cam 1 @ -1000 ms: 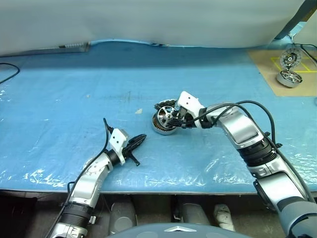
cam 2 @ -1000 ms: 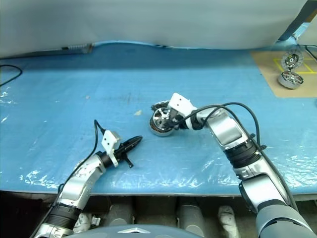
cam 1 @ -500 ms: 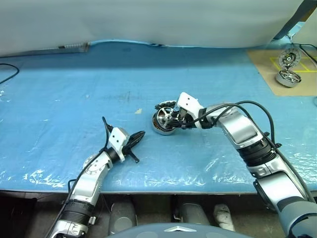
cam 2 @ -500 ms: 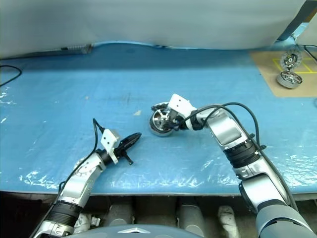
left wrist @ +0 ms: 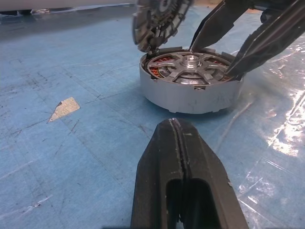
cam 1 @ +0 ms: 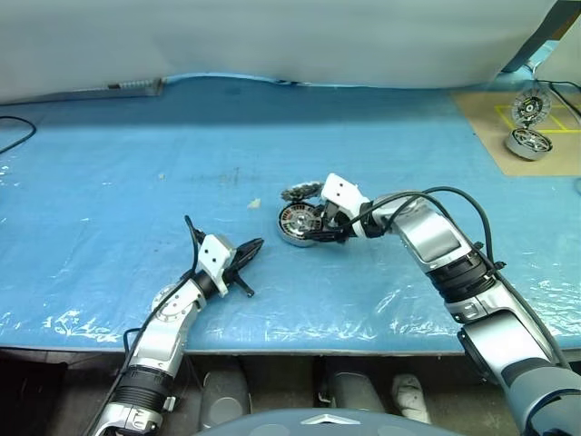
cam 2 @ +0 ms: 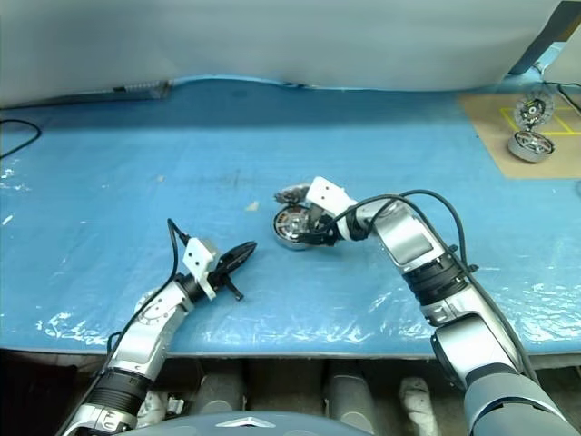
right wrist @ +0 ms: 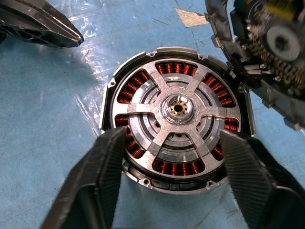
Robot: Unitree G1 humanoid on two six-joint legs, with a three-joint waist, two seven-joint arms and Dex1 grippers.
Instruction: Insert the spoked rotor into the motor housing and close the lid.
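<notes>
a: where's the housing [cam 1: 300, 224]?
b: mid-desk [cam 1: 109, 182], flat, open face up. the rotor [right wrist: 178, 109] lies level inside it, spokes over the copper windings.
a: and the lid [left wrist: 157, 21]?
b: tipped up on its hinge at the far rim, finned face showing.
a: hands?
b: right hand [right wrist: 174, 179] spread open, fingers at the housing's rim either side. left hand [left wrist: 181, 157] closed, empty, pointing at the housing from nearer the front edge. a second motor [cam 1: 528, 141] sits near the far right corner.

1. A blue plastic sheet [cam 1: 136, 173] covers the table, crinkled and glossy along its near edge.
2. A tan board [cam 1: 531, 127] with yellow tape lines lies at the sheet's far right corner.
3. A second silvery motor [cam 1: 530, 141] sits on that board, its lid [cam 1: 529, 106] standing upright.
4. A small pale scrap [cam 1: 254, 203] lies mid-sheet.
5. A black cable [cam 1: 16, 134] crosses the sheet's far left edge.
</notes>
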